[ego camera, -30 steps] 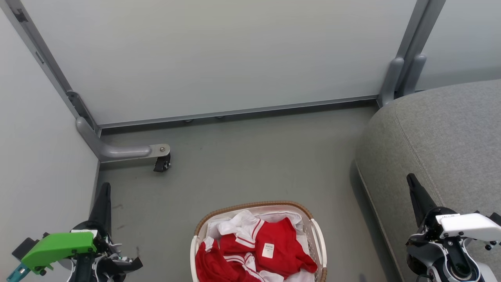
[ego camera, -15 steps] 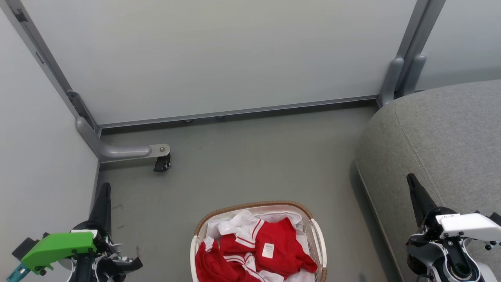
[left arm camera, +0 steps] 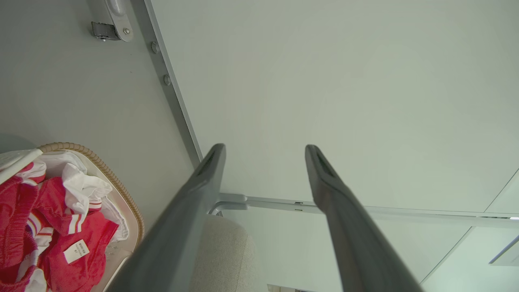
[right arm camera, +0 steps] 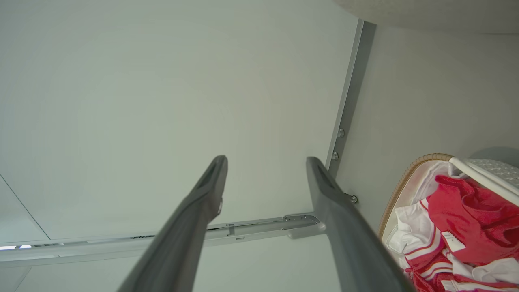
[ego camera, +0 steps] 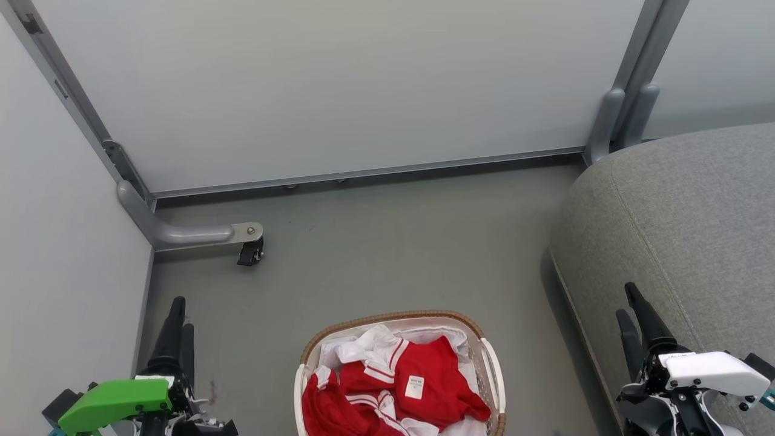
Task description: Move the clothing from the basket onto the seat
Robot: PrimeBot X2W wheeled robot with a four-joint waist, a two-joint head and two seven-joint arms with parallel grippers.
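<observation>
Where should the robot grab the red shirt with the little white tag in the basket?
Best guess: pinch the bunched-up red fabric garment just above its small white label, coming straight down from above. The oval white plastic basket walls it in on every side, so a sideways reach looks blocked.

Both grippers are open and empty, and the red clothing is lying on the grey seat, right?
Not quite: the clothing lies in the basket, not on the seat, as the head view shows. The left gripper and right gripper are open and empty.

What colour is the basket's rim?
The basket's rim is woven brown, clearest in the head view.
</observation>
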